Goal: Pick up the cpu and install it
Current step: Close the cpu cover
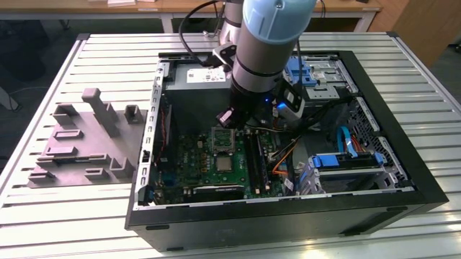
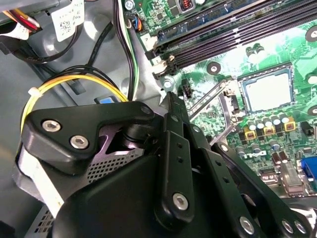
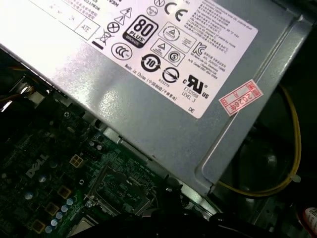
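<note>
CPU (image 2: 266, 91): pale silvery square, lying flat inside the square metal-framed socket (image 2: 243, 102) on the green motherboard (image 2: 277, 47), seen in the second wrist view. Its edges run parallel to the socket frame, with a narrow dark border all round. In the exterior view the same chip (image 1: 225, 164) sits near the middle of the board, with the opened socket cover (image 1: 222, 140) just beyond it on the far side.

Gripper (image 1: 232, 120): hangs inside the open computer case (image 1: 403, 162), above the far end of the board, apart from the CPU. Its jaws are fully shut; nothing is visibly held.

Room: power supply (image 3: 163, 74) close on the far side, memory slots (image 2: 223, 37) beside the socket, drive cage (image 1: 346, 167) to the exterior view's right. Grey tray (image 1: 83, 143) lies outside the case, on the slatted table (image 1: 72, 216), to the exterior view's left.
</note>
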Action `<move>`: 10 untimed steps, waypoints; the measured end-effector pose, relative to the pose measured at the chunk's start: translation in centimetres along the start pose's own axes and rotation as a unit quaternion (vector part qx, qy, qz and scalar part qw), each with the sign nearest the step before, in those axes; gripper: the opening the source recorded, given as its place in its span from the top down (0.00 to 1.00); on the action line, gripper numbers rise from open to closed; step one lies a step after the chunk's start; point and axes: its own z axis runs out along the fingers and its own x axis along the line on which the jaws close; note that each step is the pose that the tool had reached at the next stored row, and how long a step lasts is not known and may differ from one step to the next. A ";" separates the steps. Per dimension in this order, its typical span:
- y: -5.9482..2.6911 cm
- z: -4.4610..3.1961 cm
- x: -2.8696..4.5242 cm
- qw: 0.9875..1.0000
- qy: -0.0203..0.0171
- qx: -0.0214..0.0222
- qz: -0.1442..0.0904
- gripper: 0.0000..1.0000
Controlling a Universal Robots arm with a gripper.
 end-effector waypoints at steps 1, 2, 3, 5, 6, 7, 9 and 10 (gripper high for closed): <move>0.02 -0.05 0.01 1.000 0.001 0.001 -0.001 0.89; 0.04 -0.10 0.01 1.000 0.001 0.001 -0.001 0.89; 0.05 -0.15 0.01 1.000 0.002 0.002 -0.002 0.89; 0.08 -0.25 0.01 1.000 0.003 0.002 -0.005 0.89; 0.10 -0.30 0.00 1.000 0.003 0.002 -0.007 0.89; 0.11 -0.34 0.00 1.000 0.004 0.002 -0.009 0.89; 0.13 -0.44 0.01 1.000 0.005 0.003 -0.013 0.89; 0.15 -0.49 0.01 1.000 0.005 0.003 -0.015 0.89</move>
